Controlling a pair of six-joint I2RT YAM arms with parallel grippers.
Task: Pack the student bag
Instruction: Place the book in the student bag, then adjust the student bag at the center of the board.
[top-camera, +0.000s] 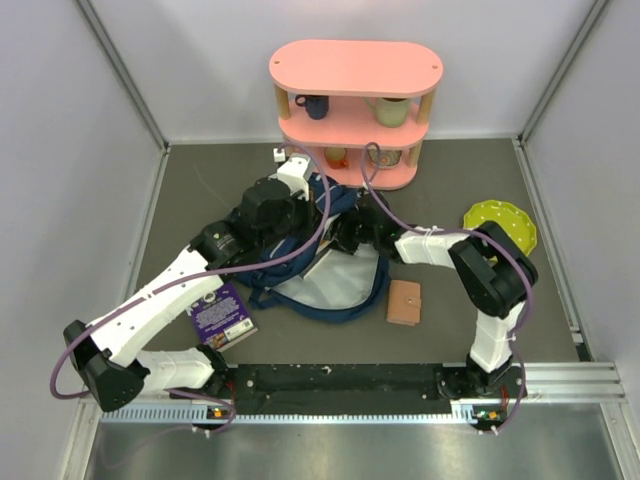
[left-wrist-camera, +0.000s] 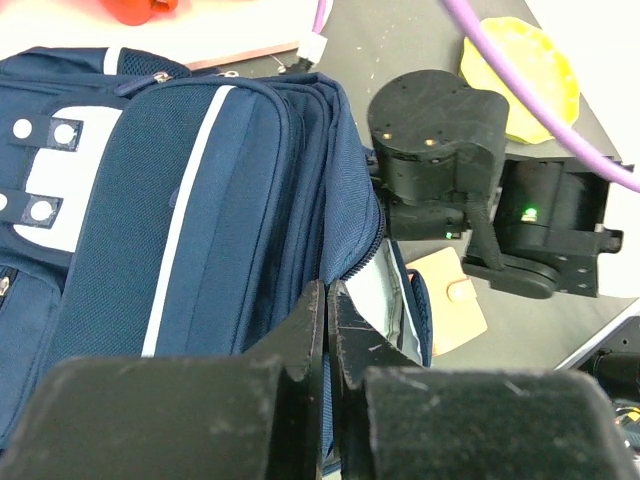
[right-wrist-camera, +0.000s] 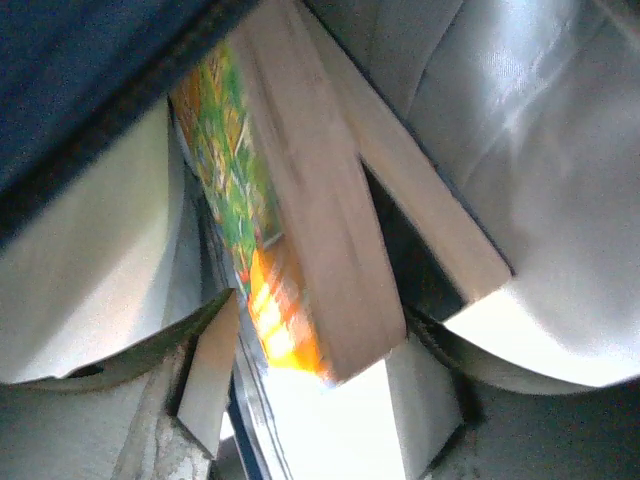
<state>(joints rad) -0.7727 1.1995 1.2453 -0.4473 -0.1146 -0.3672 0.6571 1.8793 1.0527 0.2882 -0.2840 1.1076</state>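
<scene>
The student bag (top-camera: 300, 262) lies in the middle of the table, navy with white stripes, its mouth open and the pale lining (top-camera: 335, 285) showing. My left gripper (top-camera: 297, 190) (left-wrist-camera: 328, 296) is shut on the bag's (left-wrist-camera: 200, 220) zipper edge and holds it up. My right gripper (top-camera: 345, 236) (right-wrist-camera: 315, 345) is inside the bag, amid the pale lining (right-wrist-camera: 90, 270). Its fingers (right-wrist-camera: 208, 375) sit on either side of a thick book (right-wrist-camera: 300, 230) with a green and orange cover. A second block of pages (right-wrist-camera: 435, 215) lies beside it.
A purple book (top-camera: 220, 314) lies front left of the bag. A tan wallet (top-camera: 405, 302) (left-wrist-camera: 455, 300) lies to its right. A yellow plate (top-camera: 502, 224) (left-wrist-camera: 525, 72) sits at the far right. A pink shelf (top-camera: 352, 112) with mugs stands behind the bag.
</scene>
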